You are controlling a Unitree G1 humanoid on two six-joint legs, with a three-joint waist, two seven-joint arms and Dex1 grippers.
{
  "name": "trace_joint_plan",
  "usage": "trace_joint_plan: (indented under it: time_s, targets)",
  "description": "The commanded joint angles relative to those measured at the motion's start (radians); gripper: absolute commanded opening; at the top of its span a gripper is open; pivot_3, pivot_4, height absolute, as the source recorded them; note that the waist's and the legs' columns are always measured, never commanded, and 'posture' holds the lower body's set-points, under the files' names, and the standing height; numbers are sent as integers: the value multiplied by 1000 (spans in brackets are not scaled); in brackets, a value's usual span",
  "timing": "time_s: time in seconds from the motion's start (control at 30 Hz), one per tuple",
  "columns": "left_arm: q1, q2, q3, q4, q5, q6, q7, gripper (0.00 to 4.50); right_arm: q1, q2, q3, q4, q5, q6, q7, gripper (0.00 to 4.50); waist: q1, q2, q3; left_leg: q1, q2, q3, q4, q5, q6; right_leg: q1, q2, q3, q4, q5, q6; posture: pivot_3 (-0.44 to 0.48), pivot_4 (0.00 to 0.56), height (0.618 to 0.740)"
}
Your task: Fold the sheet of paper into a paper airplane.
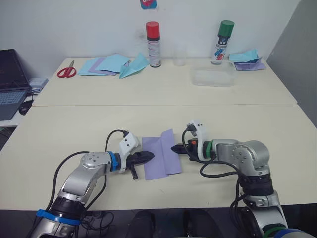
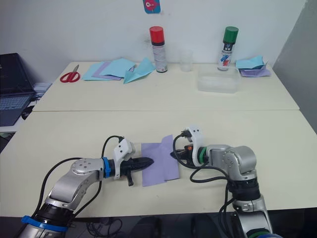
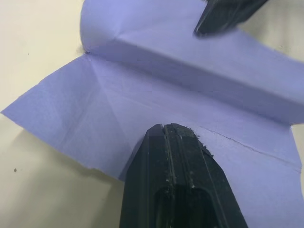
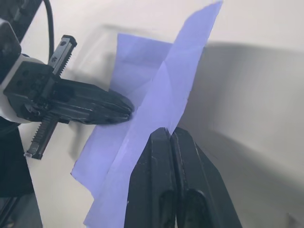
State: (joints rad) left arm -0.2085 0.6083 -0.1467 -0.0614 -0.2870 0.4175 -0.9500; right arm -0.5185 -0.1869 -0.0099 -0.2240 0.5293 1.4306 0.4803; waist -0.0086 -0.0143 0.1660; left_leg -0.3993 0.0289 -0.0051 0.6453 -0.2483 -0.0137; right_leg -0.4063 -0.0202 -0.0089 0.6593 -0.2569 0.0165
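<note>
The lavender sheet of paper (image 1: 161, 157) lies on the near table between my two grippers, creased, with its right strip folded up as a raised flap (image 4: 183, 71). My left gripper (image 1: 151, 156) is shut, its tip resting on the flat left half of the sheet (image 3: 95, 109). My right gripper (image 1: 173, 148) is also shut, its tip touching the raised flap's edge from the right. In the right wrist view the left gripper (image 4: 128, 108) points at the fold line. A paper airplane of this lavender paper is out of view.
On the far table lie red scissors (image 1: 66, 72), light-blue sheets (image 1: 106, 64), a light-blue paper plane (image 1: 133, 66), two spray cans (image 1: 153, 44) (image 1: 223, 42), a clear cup (image 1: 179, 57), a clear container (image 1: 214, 77) and more paper (image 1: 250, 59). A laptop (image 1: 10, 84) sits far left.
</note>
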Motion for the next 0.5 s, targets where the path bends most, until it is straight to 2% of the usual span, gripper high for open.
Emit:
trace_joint_plan:
  time_s: [0.03,0.5]
  targets:
    - [-9,-8,-25,43,37,-22,4,0,1,-17,-35,-54,31,34,-10,35,1,0,0,0,0,0,0,0,0,0,0,0,0,0,0,0,150,740]
    - [-35,-3,-61,75,77,-93,-45,0,81,-91,-57,-121,62,85,-16,35,4,0,0,0,0,3,1,0,0,0,-1,2,-1,0,0,0,150,740]
